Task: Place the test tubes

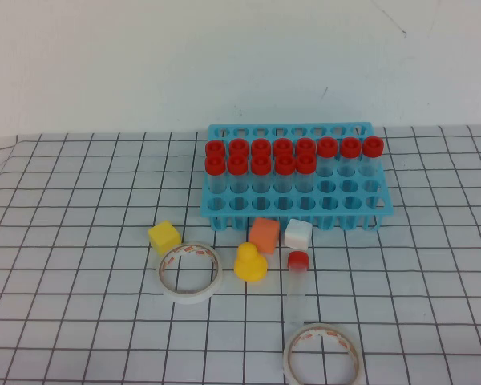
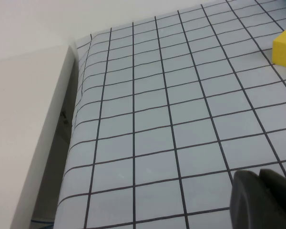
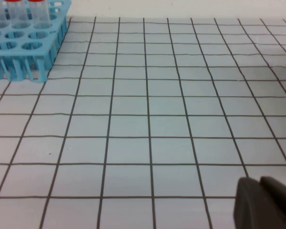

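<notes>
White cloth ruled in a black grid (image 1: 80,321) covers the table, with a plain pale wall behind.

We read the one loose test tube (image 1: 295,293) as the piece left to place. It lies flat on the cloth in front of the blue rack (image 1: 224,216), its red cap (image 1: 297,260) pointing toward the rack. Its clear end reaches the nearer tape roll (image 1: 289,357), though we cannot tell whether they touch. Lying down and uncovered, it looks open to a grasp from above.

Capped tubes (image 1: 260,164) stand upright in the rack. They fill a middle row and part of the next one, so the holes toward the front and right look free to take one more.

Around the loose tube sits clutter that we judge to be distractors:
- a white cube (image 1: 297,233) and an orange cube (image 1: 264,235) just before the rack
- a yellow duck-like figure (image 1: 249,263) beside the cap
- a second tape roll (image 1: 216,273) next to the figure
- a yellow cube (image 1: 163,237) further left

The white cube stands between cap and rack, so a lift should clear it.

Neither arm shows from above. On its own wrist camera, the left gripper (image 2: 259,174) hangs closed and empty over bare cloth near the table's left edge. The right gripper (image 3: 260,183) is likewise closed on nothing, low over open grid to the right of the rack. Both are well apart from the tube.
</notes>
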